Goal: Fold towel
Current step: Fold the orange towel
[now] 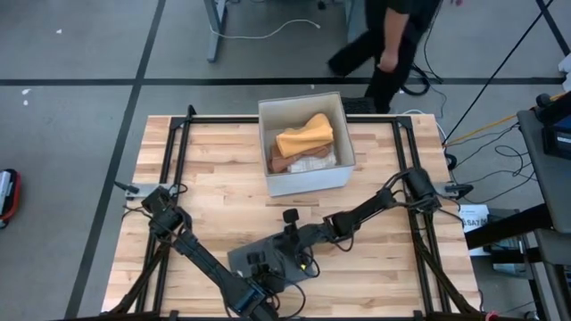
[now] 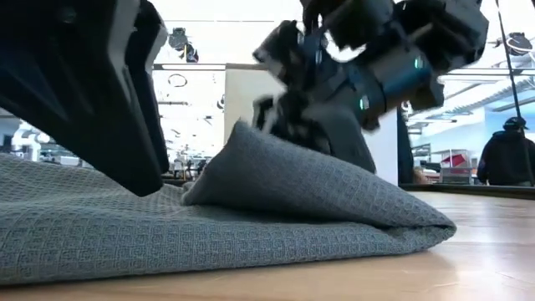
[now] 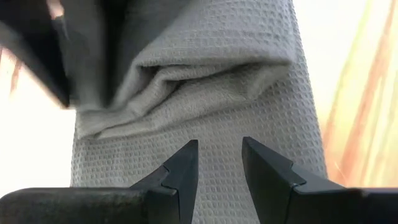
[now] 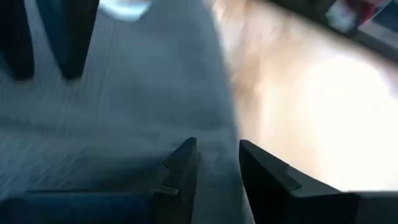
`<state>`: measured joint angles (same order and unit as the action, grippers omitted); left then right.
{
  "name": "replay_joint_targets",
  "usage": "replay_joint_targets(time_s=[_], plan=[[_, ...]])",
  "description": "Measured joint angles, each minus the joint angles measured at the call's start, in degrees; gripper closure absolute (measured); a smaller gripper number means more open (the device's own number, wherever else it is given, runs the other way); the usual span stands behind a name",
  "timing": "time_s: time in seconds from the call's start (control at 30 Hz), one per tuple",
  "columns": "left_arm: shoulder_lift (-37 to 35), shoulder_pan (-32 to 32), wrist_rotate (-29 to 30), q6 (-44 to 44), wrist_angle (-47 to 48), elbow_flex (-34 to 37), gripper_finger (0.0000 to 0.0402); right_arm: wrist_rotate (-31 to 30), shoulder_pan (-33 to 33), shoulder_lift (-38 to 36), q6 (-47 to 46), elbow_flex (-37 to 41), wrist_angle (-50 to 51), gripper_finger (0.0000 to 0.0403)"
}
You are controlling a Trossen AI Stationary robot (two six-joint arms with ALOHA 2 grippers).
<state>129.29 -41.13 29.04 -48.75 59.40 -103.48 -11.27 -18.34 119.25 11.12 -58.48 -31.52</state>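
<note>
Here at the table's [image 1: 205,178] near edge, my left gripper [image 3: 219,163] hovers low over the grey towel [image 1: 268,252], fingers slightly parted, pinching nothing. My right gripper [image 4: 216,163] reaches in beside it, pinching the cloth. Farther back, a white box [image 1: 343,143] holds folded cloths [image 1: 305,138].

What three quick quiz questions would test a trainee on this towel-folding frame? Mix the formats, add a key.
1. True or false: the grey towel lies flat in a single layer.
2. What sits in the white box at the far side of the table?
A. tools
B. folded cloths, an orange one on top
C. nothing
3. Fill in: in its wrist view, the left gripper fingers stand apart with a gap, over the ____.

Key
1. False: one edge is doubled over into a raised fold.
2. B
3. towel
</note>
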Motion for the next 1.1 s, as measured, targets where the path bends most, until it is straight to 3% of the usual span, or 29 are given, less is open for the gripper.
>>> replay_joint_targets(time_s=[0.3, 0.47, 0.6, 0.9, 1.1], plan=[[0.00, -2.00, -0.02, -0.72, 0.07, 0.00, 0.0271, -3.33, -1.36, -8.83, 2.36, 0.00, 9.36, 0.0296], [-0.01, -3.66, -0.03, -0.81, 0.06, 0.00, 0.0271, 7.47, -2.62, -10.20, -2.37, -0.02, 17.00, 0.0296], [0.00, -5.30, -0.02, -0.63, 0.07, 0.00, 0.0271, 15.50, -4.28, -9.92, -4.52, -0.02, 17.50, 0.0296], [0.00, -8.76, 0.77, -0.15, -0.34, 0.00, 0.0271, 15.92, -5.69, -8.57, -1.90, -0.09, 13.22, 0.0296], [0.00, -11.84, 9.04, 3.37, -4.38, 0.02, 0.0271, 16.12, -4.06, -5.38, -2.15, -0.09, 15.01, 0.0296]])
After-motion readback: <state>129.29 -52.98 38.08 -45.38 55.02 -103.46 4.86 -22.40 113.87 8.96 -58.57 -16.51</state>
